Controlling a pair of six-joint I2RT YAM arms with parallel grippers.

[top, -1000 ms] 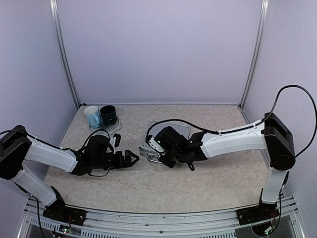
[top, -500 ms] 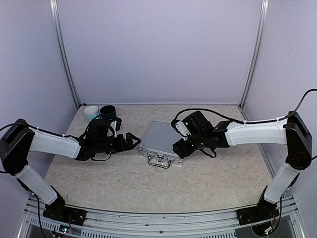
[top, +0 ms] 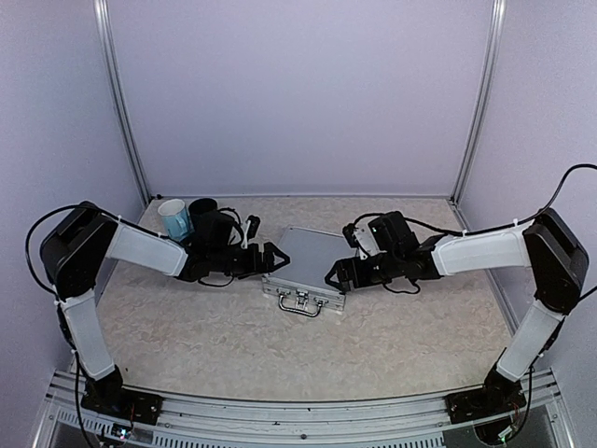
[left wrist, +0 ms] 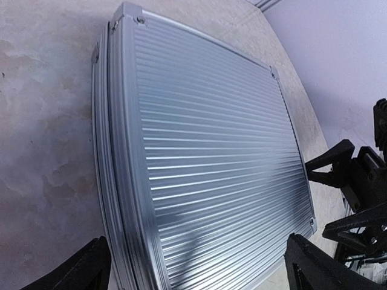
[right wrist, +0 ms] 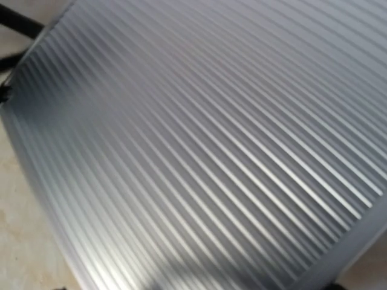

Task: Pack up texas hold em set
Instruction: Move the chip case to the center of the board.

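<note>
case: closed silver ribbed aluminium case (top: 303,271), lying flat mid-desk, lid up
case handle: silver handle (top: 300,308) on the near edge, with two small latches beside it
case lid, left wrist view: fine ribs run along the lid (left wrist: 205,169), riveted corner caps, seam between lid and base visible along the side
case lid, right wrist view: ribs fill the frame (right wrist: 199,139), blurred
desk: speckled beige desk (top: 373,355), pale walls around it
left arm: left arm (top: 140,250) reaches in from the left, low over the desk
left jaws: released, spread wide, at the case's left edge and pointing at it; contact cannot be told
right arm: right arm (top: 476,250) reaches in from the right
right jaws: released, fingers apart, at the case's right edge near its near-right corner, holding nothing
mugs: light-blue mug (top: 173,218) and dark mug (top: 203,217), side by side at the far left, behind the left arm, well apart from the case
</note>
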